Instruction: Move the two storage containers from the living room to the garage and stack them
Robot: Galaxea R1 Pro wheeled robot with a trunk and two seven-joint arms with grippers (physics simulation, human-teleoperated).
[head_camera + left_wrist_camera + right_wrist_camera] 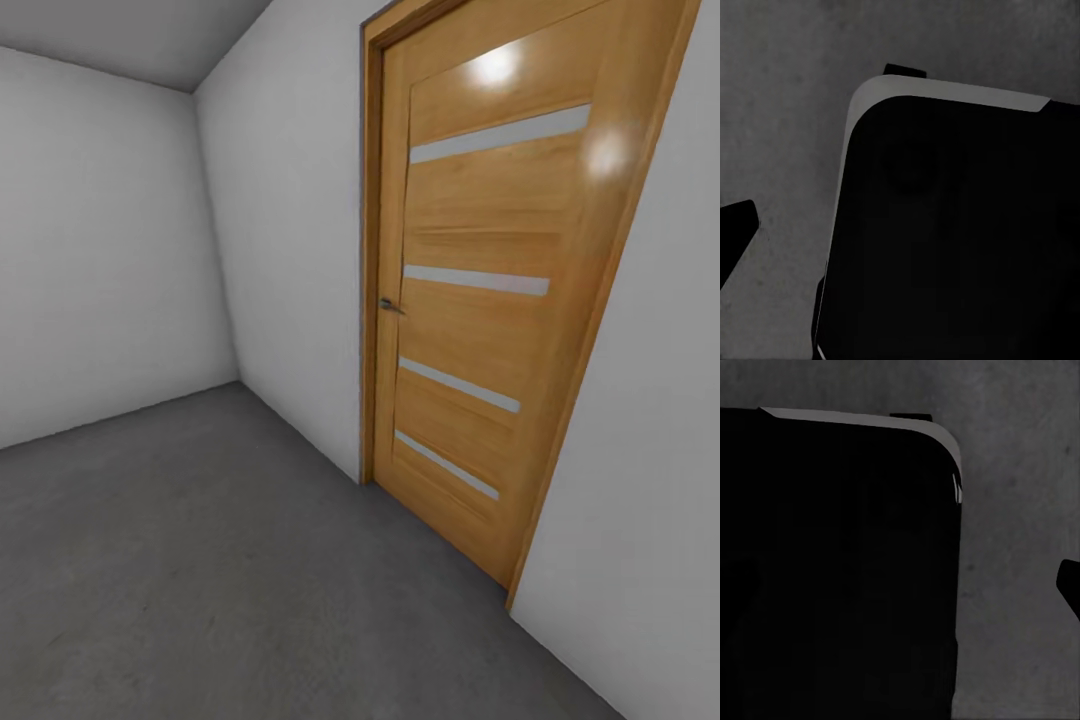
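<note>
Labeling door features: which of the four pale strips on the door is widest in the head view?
The topmost strip on the wooden door, just under the bright glare spots; the three below it look narrower and shorter.

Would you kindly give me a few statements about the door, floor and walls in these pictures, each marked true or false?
1. The wooden door is shut in its frame. True.
2. The door carries four pale horizontal strips. True.
3. The floor is light wood planking. False: it is a dark grey, rough, concrete-like surface.
4. The walls are plain and light grey. True.
5. The door handle sits on the door's right edge in the head view. False: it is on the left edge, about mid-height.
6. A red-orange container stands on the floor in front of the door. False: the floor by the door is bare in the head view.
</note>
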